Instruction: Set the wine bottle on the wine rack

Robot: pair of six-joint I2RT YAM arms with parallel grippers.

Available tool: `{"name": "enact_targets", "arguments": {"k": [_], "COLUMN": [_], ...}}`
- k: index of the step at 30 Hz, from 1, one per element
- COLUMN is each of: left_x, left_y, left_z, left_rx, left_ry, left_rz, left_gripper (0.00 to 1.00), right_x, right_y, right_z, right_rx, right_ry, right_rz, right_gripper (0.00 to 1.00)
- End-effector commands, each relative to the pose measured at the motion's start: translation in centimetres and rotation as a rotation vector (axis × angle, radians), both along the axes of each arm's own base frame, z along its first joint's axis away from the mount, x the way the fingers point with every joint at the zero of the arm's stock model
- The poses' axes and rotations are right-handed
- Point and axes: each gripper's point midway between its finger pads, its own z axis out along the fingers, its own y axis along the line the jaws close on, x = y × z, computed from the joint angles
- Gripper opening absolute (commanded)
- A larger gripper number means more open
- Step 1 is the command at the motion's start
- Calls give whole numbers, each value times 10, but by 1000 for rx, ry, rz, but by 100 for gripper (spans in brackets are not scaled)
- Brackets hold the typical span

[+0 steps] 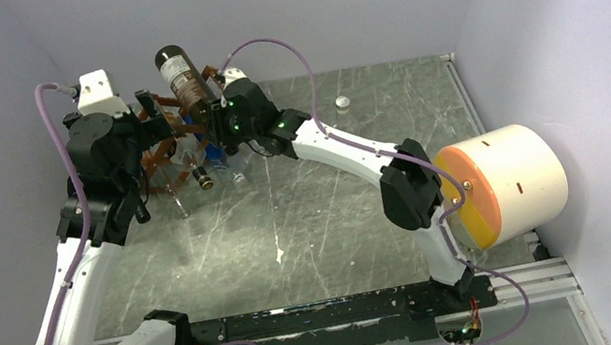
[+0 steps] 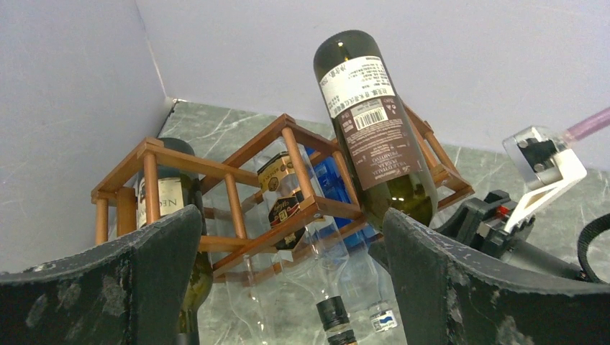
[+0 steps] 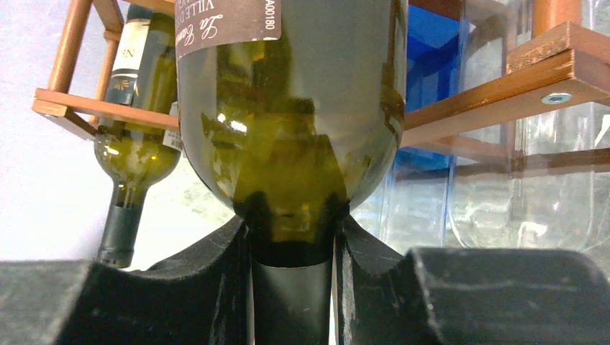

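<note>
while the right hand [image 3: 291, 244] is clamped on the neck of the wine bottle [image 2: 374, 136], fingers pressed in on both sides just below the shoulder, the bottle rides steeply tilted with its base up and away, over the right end of the wine rack [image 2: 208, 162]. whether the glass already touches a bar i cannot tell. the left hand [image 2: 291, 215] hangs near the front of the rack with its fingers wide apart and nothing between them. the rack stands on the tabletop [image 1: 310, 219] at the far left and already carries a green bottle [image 2: 169, 198] in its left cell and a clear bottle with a dark label [image 2: 280, 190] in the middle, both with necks pointing toward the arms; something blue [image 2: 331, 176] shows behind them. the step in hand looks like seating the bottle in a free cell on the right. to do it well, i would tip the bottle flatter until it matches the lie of its neighbours, line the base up with the open cell, then slide it in base first and slowly, so the thin bars are not knocked. a neck grip leaves the heavy end swinging, so the open left hand could steady the frame. release only once the body rests on two bars.
</note>
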Motion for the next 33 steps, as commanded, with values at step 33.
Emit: {"name": "enact_targets", "arguments": {"k": [33], "left_x": [6], "left_y": [-25], "left_z": [-3], "left_rx": [-15], "left_ry": [7], "left_rz": [-138], "left_gripper": [99], "right_x": [-7], "right_y": [-48], "right_z": [112], "right_rx": [38], "right_ry": [-231], "right_rz": [-71], "right_gripper": [63]}}
